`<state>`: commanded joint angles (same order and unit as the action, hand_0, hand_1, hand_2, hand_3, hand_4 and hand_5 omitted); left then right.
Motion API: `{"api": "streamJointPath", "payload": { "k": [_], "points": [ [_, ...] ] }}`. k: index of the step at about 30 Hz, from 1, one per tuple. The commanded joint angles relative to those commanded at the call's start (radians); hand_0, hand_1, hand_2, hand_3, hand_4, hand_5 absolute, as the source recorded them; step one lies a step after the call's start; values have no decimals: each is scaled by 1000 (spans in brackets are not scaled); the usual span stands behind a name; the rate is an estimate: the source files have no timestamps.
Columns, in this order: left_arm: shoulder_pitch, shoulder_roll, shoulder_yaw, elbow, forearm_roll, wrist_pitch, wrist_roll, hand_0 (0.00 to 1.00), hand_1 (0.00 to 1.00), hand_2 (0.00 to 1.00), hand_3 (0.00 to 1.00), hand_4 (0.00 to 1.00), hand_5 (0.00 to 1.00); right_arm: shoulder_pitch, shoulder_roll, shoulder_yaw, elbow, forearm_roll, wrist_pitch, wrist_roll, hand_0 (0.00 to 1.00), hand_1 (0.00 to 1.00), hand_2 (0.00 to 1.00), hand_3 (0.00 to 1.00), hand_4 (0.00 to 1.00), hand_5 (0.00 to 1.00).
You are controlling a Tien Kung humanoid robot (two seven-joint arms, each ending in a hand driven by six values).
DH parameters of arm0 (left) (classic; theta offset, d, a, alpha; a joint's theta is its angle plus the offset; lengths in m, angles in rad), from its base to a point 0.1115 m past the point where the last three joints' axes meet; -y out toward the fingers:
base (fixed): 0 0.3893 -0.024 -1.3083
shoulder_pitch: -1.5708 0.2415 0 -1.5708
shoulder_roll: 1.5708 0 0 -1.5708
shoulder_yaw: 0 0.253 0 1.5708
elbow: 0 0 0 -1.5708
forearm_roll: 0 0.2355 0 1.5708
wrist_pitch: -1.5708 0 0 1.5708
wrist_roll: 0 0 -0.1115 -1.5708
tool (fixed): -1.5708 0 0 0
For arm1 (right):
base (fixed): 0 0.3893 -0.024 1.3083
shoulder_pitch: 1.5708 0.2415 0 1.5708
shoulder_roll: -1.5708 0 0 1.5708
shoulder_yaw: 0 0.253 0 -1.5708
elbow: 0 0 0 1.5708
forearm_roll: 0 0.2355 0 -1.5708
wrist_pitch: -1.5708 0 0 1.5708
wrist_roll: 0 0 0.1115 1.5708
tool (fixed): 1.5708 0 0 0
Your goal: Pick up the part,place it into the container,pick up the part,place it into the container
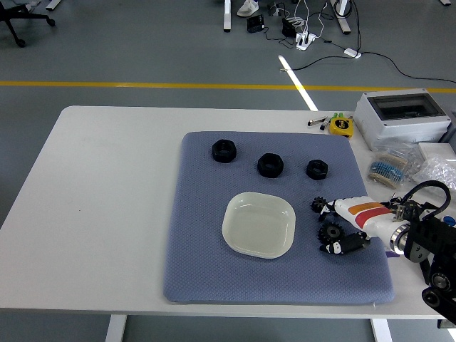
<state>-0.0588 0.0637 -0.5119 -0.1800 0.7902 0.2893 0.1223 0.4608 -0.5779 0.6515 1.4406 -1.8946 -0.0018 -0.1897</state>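
Observation:
A small black gear lies on the blue-grey mat, just right of the pale square dish, which holds nothing. My right hand reaches in from the right. Its white fingers curve over the far side of the gear and its thumb sits on the near side. The fingers bracket the gear without clearly pressing on it, and the gear rests on the mat. Three black nut-like parts stand in a row at the back of the mat. My left arm is out of view.
A grey plastic box stands at the table's back right, with a yellow tape measure beside it. Bags of small components lie at the right edge. The white table stretches left of the mat.

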Motion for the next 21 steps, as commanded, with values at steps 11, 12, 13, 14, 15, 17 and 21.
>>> {"api": "streamJointPath", "payload": {
  "k": [11, 12, 13, 14, 15, 17, 21],
  "points": [
    [1, -1, -13, 0, 17, -1, 4, 685, 652, 686, 557, 636, 584, -22, -20, 21, 13, -2, 20, 7, 543, 632, 713, 709, 898, 454],
    [1, -1, -14, 0, 18, -1, 4, 685, 652, 686, 557, 636, 584, -24, -21, 21, 12, -3, 22, 8, 543, 632, 713, 709, 898, 454],
    [1, -1, -17, 0, 20, -1, 4, 685, 652, 686, 557, 636, 584, -27, -21, 21, 11, -4, 24, 9, 543, 632, 713, 709, 898, 454],
    [1, -2, -19, 0, 22, 0, 4, 685, 652, 686, 557, 636, 584, -29, -21, 22, 10, -5, 25, 9, 543, 632, 713, 709, 898, 454],
    [0, -2, -20, 0, 22, 0, 4, 685, 652, 684, 558, 636, 584, -32, -21, 22, 8, -5, 25, 11, 501, 608, 688, 690, 893, 454],
    [0, -2, -19, 0, 22, 0, 3, 685, 652, 684, 558, 636, 584, -35, -20, 22, 4, -4, 23, 13, 501, 608, 688, 690, 893, 454],
    [0, -3, -23, 0, 28, 0, 5, 686, 651, 682, 559, 636, 584, -38, -18, 21, -4, -5, 5, 15, 394, 517, 587, 591, 855, 454]
  ]
}}
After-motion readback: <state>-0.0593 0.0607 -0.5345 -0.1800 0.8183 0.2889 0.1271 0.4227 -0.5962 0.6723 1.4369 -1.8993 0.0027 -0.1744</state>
